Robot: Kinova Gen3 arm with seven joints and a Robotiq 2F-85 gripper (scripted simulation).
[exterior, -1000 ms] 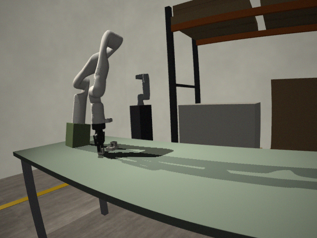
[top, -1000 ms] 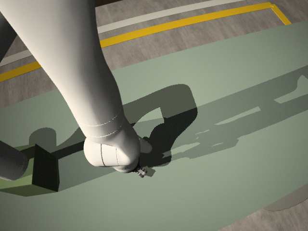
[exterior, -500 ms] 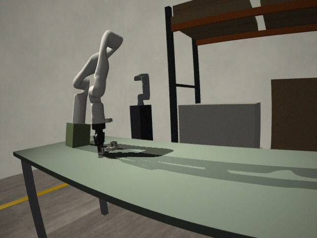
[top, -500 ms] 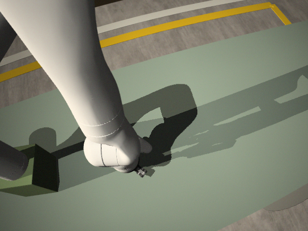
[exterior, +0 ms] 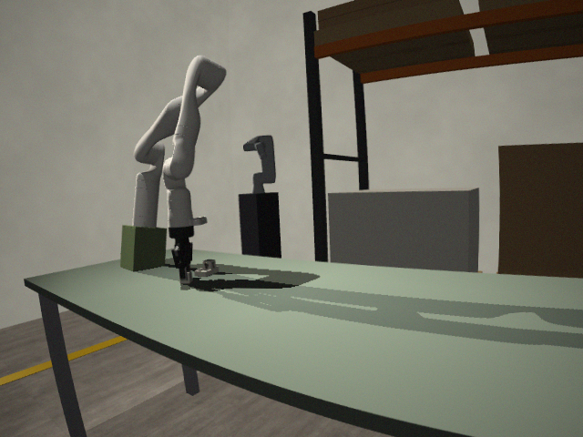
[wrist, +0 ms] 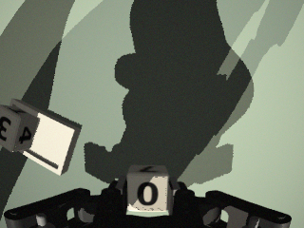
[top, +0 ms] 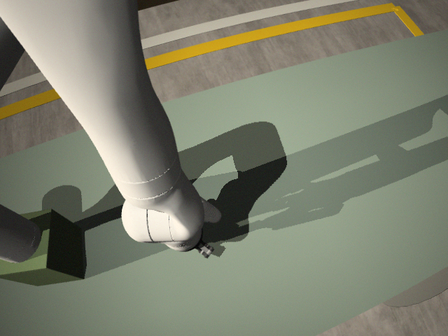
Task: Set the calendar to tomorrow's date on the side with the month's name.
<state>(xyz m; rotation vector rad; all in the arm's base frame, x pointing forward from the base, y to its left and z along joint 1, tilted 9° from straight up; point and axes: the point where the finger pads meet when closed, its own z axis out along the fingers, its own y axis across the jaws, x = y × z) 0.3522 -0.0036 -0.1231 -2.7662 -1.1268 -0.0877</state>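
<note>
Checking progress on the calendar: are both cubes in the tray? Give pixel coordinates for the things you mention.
No, the wrist view shows one cube [wrist: 148, 194] between the gripper's [wrist: 148, 182] fingers, outside the tray [wrist: 51, 143].

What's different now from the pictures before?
The little grey arm on the black stand moved: its end reaches a bit farther left and lower in the exterior view. Nothing was visibly grabbed or let go. The big white arm looks the same, its tool shut on a cube. The tray stayed.
</note>
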